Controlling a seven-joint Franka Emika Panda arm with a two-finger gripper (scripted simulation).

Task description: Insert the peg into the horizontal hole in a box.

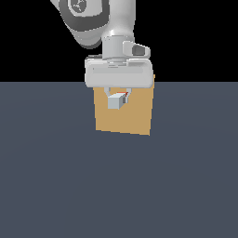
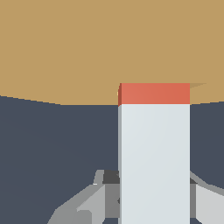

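We see the jaws [image 1: 118, 94] hanging directly in front of the tan box [image 1: 135, 118], pinching the peg [image 1: 116, 101] between their grey fingers [image 1: 126, 93]. In the exterior view the peg points away from the camera toward the box face, its pale grey-white end nearest us and only a thin sliver of orange-red showing behind it. The wrist view looks along the peg [image 2: 154, 148]: the long white half fills the foreground, the fingers [image 2: 83, 205] close against its sides near the rear, and a short band of the orange-red half shows where it meets the box [image 2: 87, 48]. That orange-red end appears to have entered the box face, with most of its coloured length hidden, though we cannot make out the hole itself in either view because the peg and jaws cover it. The box stands on the dark blue-grey bench [image 1: 56, 176], its face slightly turned toward the exterior view's left.
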